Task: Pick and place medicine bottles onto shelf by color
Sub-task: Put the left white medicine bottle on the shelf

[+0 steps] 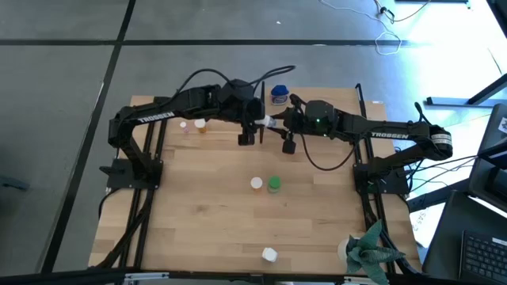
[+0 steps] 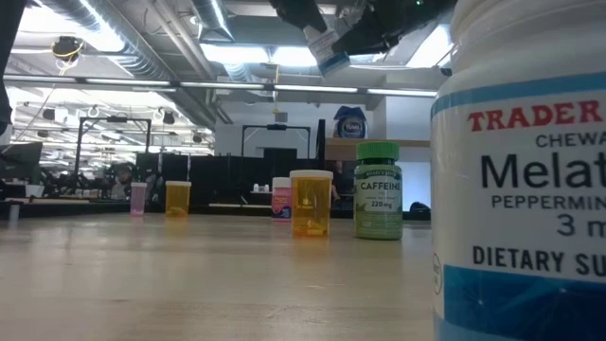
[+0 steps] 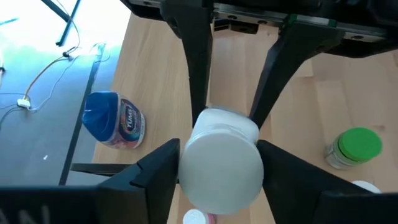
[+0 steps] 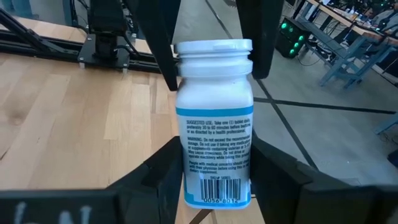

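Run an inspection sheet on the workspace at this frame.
Surface: light wood table, no spills seen.
Job's things: white bottle in the air between both arms; blue-capped bottle on the shelf; orange bottle beside green-capped bottle mid-table; pink bottle and small orange bottle at far left; white-capped bottle near the front edge.
Clutter: green plant at the front right corner.
Grippers: right gripper clamps the white bottle's base; left gripper at its cap.
Cables: black loops over the arms.
Surroundings: grey floor, keyboard.
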Robot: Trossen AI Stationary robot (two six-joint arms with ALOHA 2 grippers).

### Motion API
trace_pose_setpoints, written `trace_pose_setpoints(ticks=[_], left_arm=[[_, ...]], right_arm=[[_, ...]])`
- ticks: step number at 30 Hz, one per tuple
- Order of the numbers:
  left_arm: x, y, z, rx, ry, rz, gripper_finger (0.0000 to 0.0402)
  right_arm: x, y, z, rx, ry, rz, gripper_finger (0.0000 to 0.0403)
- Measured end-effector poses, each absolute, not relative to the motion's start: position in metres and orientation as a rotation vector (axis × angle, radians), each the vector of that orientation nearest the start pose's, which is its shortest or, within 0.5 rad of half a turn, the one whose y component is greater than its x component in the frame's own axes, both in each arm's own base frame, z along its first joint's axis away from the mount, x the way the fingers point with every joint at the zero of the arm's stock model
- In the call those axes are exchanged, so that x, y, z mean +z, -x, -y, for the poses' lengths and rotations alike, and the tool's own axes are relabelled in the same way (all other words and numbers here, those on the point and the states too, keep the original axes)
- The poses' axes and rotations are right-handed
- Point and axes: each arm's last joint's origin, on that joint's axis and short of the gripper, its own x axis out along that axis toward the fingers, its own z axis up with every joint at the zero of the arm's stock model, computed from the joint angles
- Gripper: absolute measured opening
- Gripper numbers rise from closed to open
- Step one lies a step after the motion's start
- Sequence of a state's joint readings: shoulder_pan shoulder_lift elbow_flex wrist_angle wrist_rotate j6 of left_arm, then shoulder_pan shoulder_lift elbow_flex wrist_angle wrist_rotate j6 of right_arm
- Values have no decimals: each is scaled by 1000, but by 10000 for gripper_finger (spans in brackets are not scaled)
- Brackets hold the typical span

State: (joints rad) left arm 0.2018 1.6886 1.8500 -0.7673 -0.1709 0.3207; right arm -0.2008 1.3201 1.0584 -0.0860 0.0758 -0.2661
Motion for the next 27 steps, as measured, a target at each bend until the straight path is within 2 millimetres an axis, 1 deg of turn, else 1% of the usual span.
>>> trace_pose_setpoints(ticks=[6, 13, 19, 27], left_arm=[[409, -356, -70, 250, -314, -664, 207], [410, -356, -59, 382, -434, -703, 206], [410, -357, -51, 383, -449, -702, 206], [423, -346, -45, 381, -446, -658, 207]], right_arm=[[320, -291, 61, -224, 236, -389, 165], [320, -290, 62, -243, 217, -393, 165], [318, -290, 62, -236, 215, -410, 165], [318, -288, 61, -237, 187, -425, 165]])
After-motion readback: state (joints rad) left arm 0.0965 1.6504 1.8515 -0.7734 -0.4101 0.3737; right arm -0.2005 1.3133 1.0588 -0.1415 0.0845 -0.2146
